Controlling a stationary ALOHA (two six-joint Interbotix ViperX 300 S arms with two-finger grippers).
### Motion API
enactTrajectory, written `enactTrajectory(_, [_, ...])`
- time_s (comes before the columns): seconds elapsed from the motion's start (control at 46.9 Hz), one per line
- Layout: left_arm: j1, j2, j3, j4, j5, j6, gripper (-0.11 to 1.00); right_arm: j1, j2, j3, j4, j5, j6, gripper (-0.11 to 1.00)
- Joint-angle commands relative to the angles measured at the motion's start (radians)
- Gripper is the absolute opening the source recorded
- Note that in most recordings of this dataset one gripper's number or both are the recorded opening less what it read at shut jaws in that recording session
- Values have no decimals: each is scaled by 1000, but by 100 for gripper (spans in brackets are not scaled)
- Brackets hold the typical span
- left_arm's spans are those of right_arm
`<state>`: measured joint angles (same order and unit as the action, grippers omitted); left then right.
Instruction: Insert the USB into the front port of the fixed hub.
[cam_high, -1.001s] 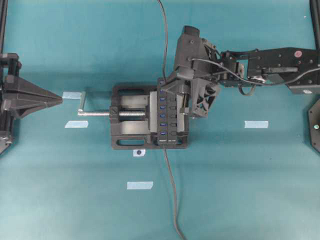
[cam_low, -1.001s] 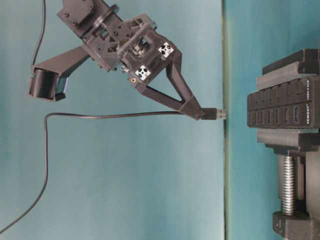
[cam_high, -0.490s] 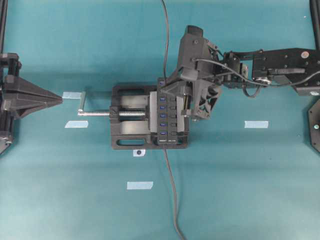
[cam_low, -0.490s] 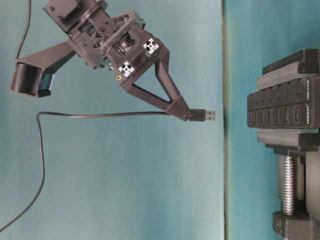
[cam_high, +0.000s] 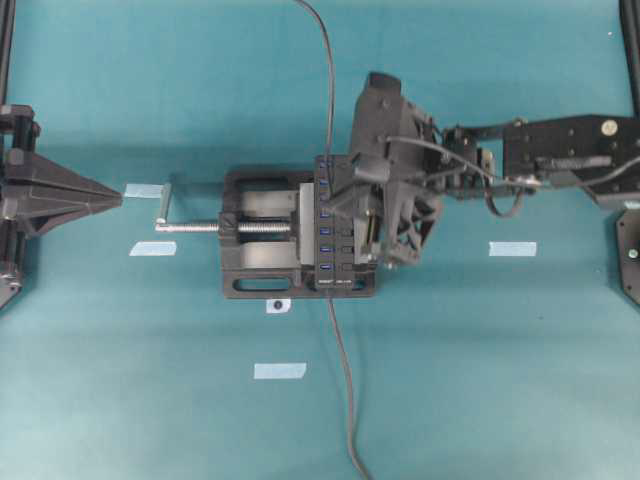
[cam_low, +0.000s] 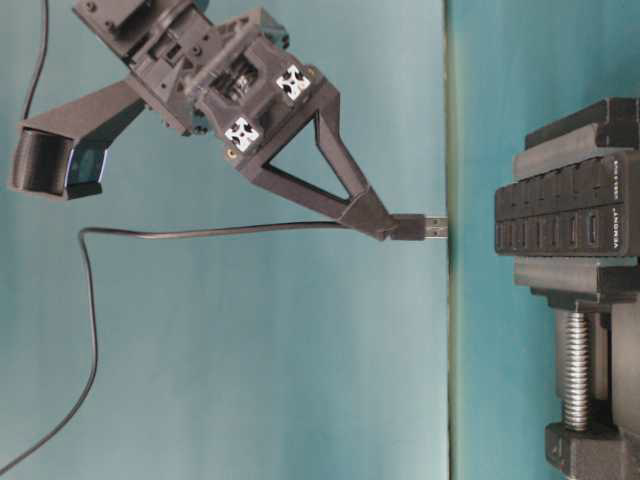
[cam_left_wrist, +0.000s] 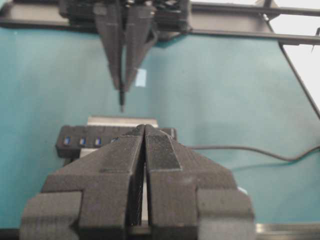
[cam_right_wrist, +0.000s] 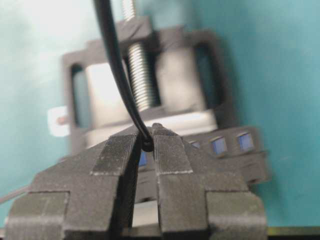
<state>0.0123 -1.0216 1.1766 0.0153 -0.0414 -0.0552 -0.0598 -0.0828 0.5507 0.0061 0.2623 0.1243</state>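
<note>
My right gripper (cam_low: 378, 222) is shut on the USB (cam_low: 425, 228), whose metal tip points at the fixed hub (cam_low: 565, 225) across a short gap. From overhead the right gripper (cam_high: 350, 195) hangs over the hub (cam_high: 326, 240), a black bar with blue ports clamped in the vise. In the right wrist view the fingertips (cam_right_wrist: 165, 142) pinch the thin cable (cam_right_wrist: 115, 60) with blue ports (cam_right_wrist: 230, 142) beyond; the plug itself is hidden there. My left gripper (cam_high: 115, 197) rests shut and empty at the far left, and its wrist view shows its shut tips (cam_left_wrist: 145, 131).
The black vise (cam_high: 255, 235) holds the hub, its silver screw handle (cam_high: 165, 205) sticking out to the left. The hub's own dark cable (cam_high: 343, 380) runs to the near edge. Pale tape strips (cam_high: 512, 248) (cam_high: 279, 370) (cam_high: 152, 248) mark the teal table.
The right gripper drew the USB back from the hub, then brought it closer again, shifting slightly along the row of ports. The left arm has stayed still.
</note>
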Motion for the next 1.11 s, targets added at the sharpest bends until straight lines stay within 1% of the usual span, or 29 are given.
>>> enactTrajectory(0.0, [2,5,-15,2,-11,3,0,20,-29,-29,2,2,15,8])
enactTrajectory(0.384, [2,5,-15,2,-12,2,0,61,-18,-35,2,3,18,8])
enactTrajectory(0.639, [2,5,-17,2,-12,2,0,103,9,-35,2,-2,18,8])
enactTrajectory(1.087, [2,5,-11,2,-12,0,0,107,54,-35,-3,-18,23,8])
